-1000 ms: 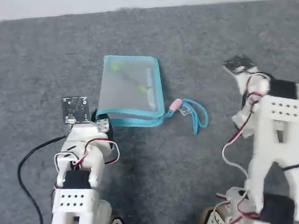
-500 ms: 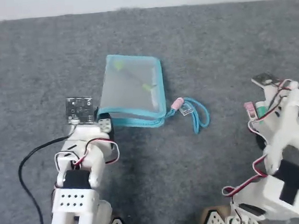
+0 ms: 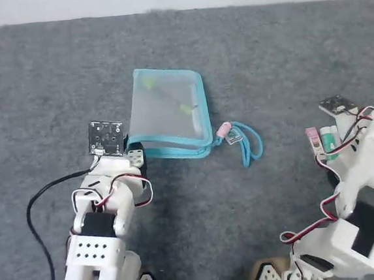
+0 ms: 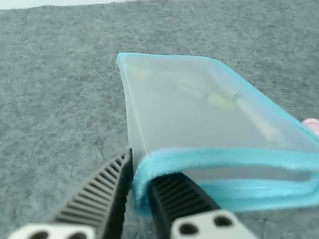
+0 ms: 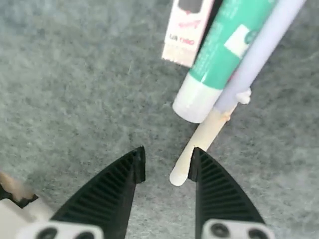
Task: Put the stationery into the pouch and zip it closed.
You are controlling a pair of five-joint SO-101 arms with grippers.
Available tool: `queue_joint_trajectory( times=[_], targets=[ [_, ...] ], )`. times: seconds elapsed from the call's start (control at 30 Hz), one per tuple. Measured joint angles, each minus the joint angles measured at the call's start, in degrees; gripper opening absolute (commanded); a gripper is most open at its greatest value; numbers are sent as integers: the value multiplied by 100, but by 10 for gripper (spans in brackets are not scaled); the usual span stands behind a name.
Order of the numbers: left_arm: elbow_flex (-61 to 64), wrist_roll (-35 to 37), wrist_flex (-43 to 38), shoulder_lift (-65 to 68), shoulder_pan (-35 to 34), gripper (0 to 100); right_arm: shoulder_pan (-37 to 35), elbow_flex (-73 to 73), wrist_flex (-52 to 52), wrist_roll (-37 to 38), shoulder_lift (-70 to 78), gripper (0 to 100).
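Left gripper pinches the pouch rim. The right gripper, narrowly parted and empty, hovers over stationery at the pouch's 3 o'clock; closing there risks scattering it.

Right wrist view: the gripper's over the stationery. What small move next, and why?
Probably lower the right gripper and close on the cream stick. The gripper is open, the stick's near end lies in line with the gap, and the left gripper already pinches the pouch by its rim, so it seems ready for loading.
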Motion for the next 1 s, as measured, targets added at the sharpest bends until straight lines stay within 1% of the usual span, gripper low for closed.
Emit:
queue_joint_trajectory(
  times=[0.37,0.53,0.77,0.83,0.93,1.0],
  targets=[
    [0,-9,0,0,18,12,510,246,-396,677,0,153],
    [0,-9,0,0,18,12,527,589,-818,703,0,184],
    [0,-9,0,0,18,12,527,1099,-1459,721,0,180],
    [0,-9,0,0,18,12,527,1213,-1582,721,0,135],
    [0,-9,0,0,18,12,554,1248,-1705,721,-9,7],
    [0,-9,0,0,18,12,554,1240,-1714,712,-9,18]
  ],
)
